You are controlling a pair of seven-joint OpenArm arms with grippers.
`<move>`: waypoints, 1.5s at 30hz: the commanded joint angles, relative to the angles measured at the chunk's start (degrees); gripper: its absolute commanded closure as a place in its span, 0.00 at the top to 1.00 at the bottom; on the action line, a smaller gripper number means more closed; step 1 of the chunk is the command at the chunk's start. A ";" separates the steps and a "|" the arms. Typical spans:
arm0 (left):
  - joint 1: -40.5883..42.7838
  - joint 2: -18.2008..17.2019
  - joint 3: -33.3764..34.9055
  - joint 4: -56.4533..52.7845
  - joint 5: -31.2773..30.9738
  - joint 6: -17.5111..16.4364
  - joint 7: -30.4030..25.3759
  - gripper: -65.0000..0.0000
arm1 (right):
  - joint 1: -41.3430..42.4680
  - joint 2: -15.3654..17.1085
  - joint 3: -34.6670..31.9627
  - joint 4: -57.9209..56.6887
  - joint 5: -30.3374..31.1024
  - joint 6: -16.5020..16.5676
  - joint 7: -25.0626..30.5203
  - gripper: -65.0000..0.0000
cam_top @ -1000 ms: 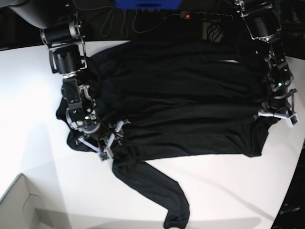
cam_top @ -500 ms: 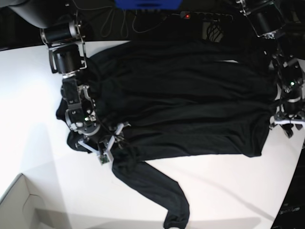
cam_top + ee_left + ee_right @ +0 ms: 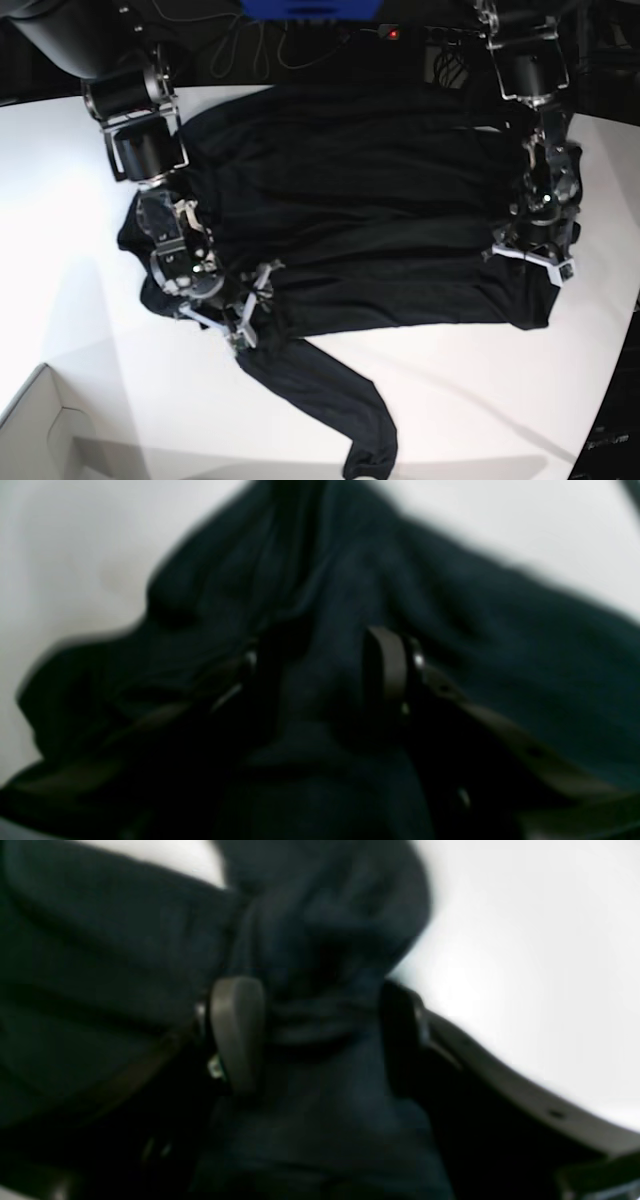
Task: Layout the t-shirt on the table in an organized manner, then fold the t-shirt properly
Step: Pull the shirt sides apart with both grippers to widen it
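Note:
The black t-shirt [image 3: 370, 200] lies spread across the white table [image 3: 480, 400], with one long sleeve [image 3: 330, 400] trailing toward the front edge. My left gripper [image 3: 528, 258] sits over the shirt's right side. In the left wrist view it [image 3: 322, 675] is partly open over a raised ridge of the t-shirt [image 3: 500, 645] above the table [image 3: 75, 540]. My right gripper [image 3: 245, 310] is at the shirt's lower left, near where the sleeve starts. In the right wrist view it [image 3: 317, 1035] has bunched t-shirt fabric [image 3: 100, 965] between its fingers, beside the table [image 3: 525, 965].
A white box corner [image 3: 35, 430] stands at the front left. A blue object [image 3: 310, 8], cables and a power strip with a red light [image 3: 395, 33] lie behind the table. The table's curved edge [image 3: 625, 330] runs down the right.
My left gripper has moved from the shirt's right edge inward to the left. My right gripper has shifted slightly down and right.

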 commanded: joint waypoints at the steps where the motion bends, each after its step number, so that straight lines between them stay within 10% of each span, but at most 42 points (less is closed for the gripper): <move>1: -2.80 -0.72 0.29 -0.53 -0.05 -0.36 -1.89 0.40 | 2.71 0.31 -0.18 -0.35 -0.84 0.15 0.22 0.57; 10: -12.82 -0.46 0.21 -13.28 -0.05 -0.36 -1.89 0.41 | 7.46 3.82 0.26 -13.89 -0.84 -0.90 9.54 0.57; 18: -22.23 -0.11 0.12 -17.15 -0.57 -0.36 -1.98 0.41 | 10.18 6.81 0.34 -19.16 -0.58 -15.85 20.18 0.57; 27: -16.25 2.27 0.65 -0.01 -0.57 -0.36 -1.37 0.40 | 6.14 6.81 0.34 -8.44 -0.58 -15.85 21.85 0.57; 36: 1.51 2.62 4.07 12.04 -0.57 -0.36 -1.89 0.40 | -1.86 6.46 5.27 10.90 -0.58 -15.59 7.61 0.57; 45: 10.30 1.39 -2.34 16.87 -0.66 -0.36 -1.89 0.40 | -12.68 2.42 15.46 29.54 -0.58 -7.15 -7.95 0.57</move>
